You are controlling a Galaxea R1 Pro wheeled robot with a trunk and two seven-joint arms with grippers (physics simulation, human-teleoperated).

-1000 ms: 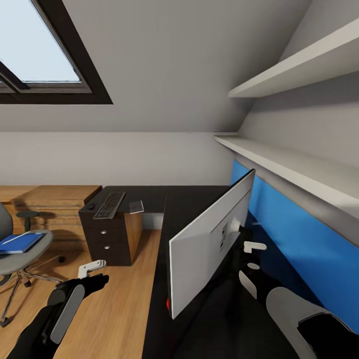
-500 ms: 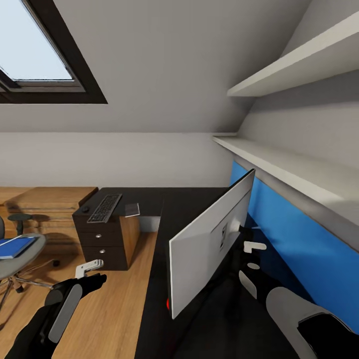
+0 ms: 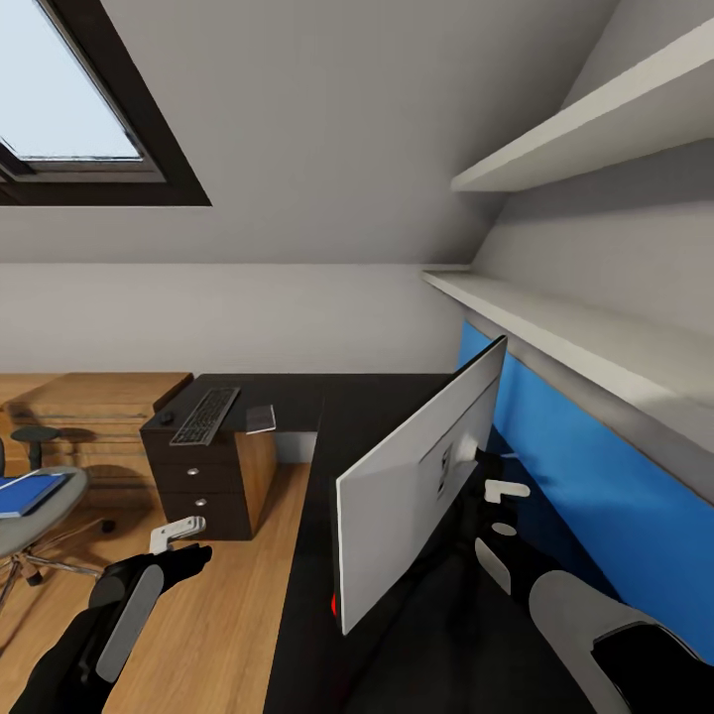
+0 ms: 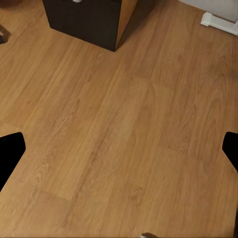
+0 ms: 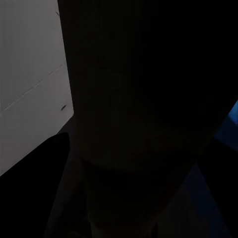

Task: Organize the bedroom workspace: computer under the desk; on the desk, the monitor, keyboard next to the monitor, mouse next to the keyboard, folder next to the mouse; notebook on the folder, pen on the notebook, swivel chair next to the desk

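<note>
while the right gripper (image 3: 483,474) grips one monitor (image 3: 416,476), the left gripper (image 3: 180,532) hangs wide open.

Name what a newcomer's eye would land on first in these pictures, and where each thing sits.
The wide monitor stands on the black desk, pale back facing the camera, with the right end effector close behind it. Beyond it, the keyboard lies on the desk's far end above the drawers. At far left, the blue folder rests on the swivel chair.

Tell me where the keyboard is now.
In the head view, the keyboard lies on the far left end of the desk, above the drawer unit, beside the mouse.
</note>
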